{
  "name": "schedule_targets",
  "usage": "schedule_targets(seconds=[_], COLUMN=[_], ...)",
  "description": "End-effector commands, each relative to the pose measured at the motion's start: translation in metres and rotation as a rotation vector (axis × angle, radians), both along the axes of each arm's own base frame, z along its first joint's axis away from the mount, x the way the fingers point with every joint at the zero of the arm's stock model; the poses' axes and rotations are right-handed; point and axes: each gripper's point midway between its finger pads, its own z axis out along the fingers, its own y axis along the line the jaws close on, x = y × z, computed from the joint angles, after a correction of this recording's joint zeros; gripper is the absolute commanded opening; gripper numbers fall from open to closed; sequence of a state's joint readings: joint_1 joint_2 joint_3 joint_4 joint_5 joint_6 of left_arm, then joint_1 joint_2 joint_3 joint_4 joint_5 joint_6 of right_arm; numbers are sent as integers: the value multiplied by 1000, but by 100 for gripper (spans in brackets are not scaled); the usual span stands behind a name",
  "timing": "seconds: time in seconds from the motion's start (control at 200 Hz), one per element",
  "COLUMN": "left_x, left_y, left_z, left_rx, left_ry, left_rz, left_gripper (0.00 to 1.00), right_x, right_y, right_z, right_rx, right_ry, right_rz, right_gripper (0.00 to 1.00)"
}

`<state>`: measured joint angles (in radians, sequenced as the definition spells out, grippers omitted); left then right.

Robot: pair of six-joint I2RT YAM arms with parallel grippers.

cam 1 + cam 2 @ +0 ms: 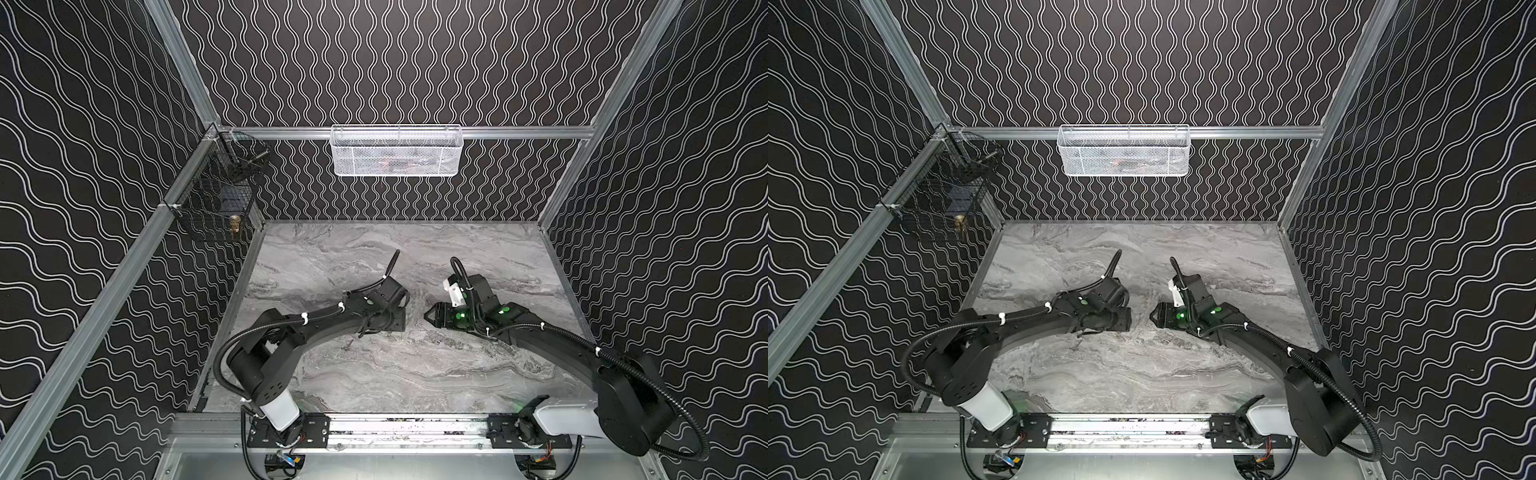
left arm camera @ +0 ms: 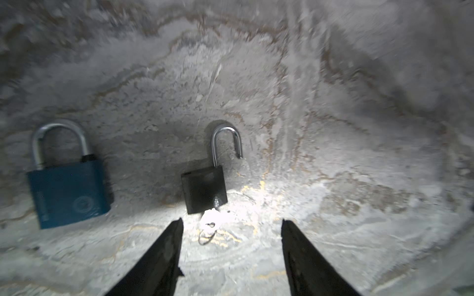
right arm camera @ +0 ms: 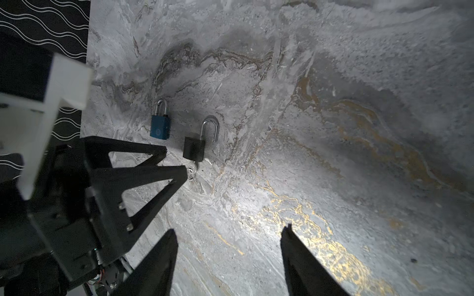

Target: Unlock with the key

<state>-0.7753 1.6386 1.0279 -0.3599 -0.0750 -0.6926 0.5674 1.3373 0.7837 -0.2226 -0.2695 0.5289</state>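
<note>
Lying on the surface [image 2: 333, 128], the black padlock [image 2: 204, 191] is carrying the key [image 2: 210, 219] in its base, shackle open. Left end effector [image 2: 232, 221] and right end effector [image 3: 229, 229] are standing open and empty. The key is seeming small, stiff and slippery; pinching its flat head is probably best.

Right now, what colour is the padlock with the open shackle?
Black. The open padlock shows best in the left wrist view.

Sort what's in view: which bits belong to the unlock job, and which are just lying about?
Job:
- black padlock, already open
- key in its base
- left gripper, open, by the key

Lying about:
- blue padlock, closed, no key
- white basket on the back wall
- black wire basket on the side wall
</note>
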Motion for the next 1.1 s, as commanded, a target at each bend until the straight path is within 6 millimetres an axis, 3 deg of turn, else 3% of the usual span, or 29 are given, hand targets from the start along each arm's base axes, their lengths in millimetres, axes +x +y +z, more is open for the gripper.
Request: schedule_targets(seconds=[0.0,0.215,0.31,0.591,0.631,0.891,1.091], left_x=[5,0,-3,-22,-26,-55,-73], left_y=[14,49,71,127,133,174,197], left_z=[11,42,51,69,71,79,88], left_rx=[-4,-60,-55,-95,-90,-35,-3], left_ry=[-28,-86,-96,-109,-108,-115,-134], left_rz=[51,105,134,235,244,334,402], left_gripper=[66,68,70,76,79,86,94], right_x=[6,5,0,-28,-28,-53,-65], right_y=[2,14,32,96,113,180,218], right_z=[8,14,19,10,20,-1,-16], right_rx=[-5,-50,-71,-117,-99,-134,-143], right_ry=[-34,-55,-79,-115,-140,-167,-209], right_rz=[10,35,63,155,171,287,340], right_gripper=[65,65,65,65,65,63,61])
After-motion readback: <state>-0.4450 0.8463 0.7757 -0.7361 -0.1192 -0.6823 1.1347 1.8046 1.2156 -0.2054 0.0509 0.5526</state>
